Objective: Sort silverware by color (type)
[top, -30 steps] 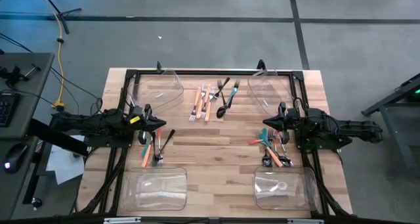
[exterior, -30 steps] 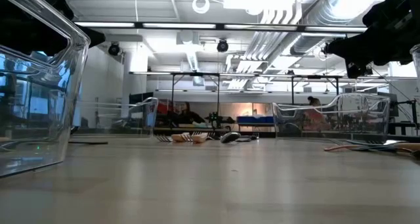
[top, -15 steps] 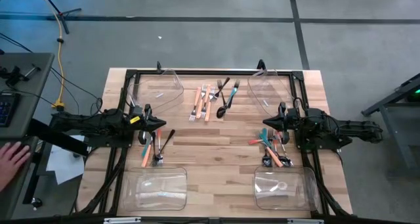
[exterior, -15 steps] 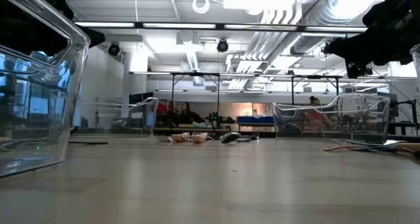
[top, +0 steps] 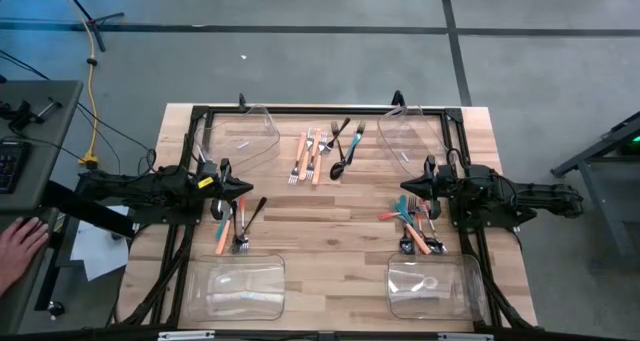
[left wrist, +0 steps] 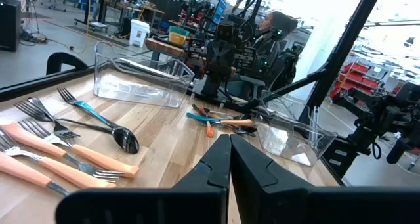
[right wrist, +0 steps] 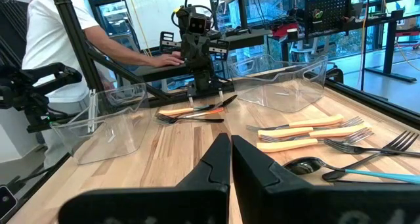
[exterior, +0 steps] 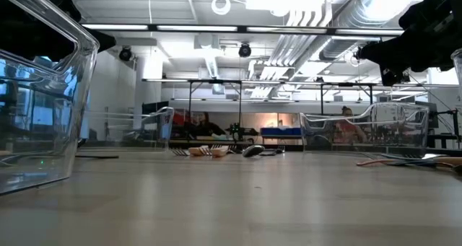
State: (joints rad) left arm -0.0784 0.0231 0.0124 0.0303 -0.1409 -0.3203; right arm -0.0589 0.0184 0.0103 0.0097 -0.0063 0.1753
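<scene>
Open workshop hall under bright ceiling lights.
Grey concrete floor crossed by dark seams around the wooden worktop; white ducts and pipes overhead, glass partitions and cluttered benches beyond, yellow cable alongside.

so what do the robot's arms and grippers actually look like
Both arms are dark, near black, and built of chunky jointed segments. The left arm carries a small yellow marking near its wrist. The left gripper and the right gripper each end in two matte black, wedge-shaped fingers tapering to a point.
</scene>
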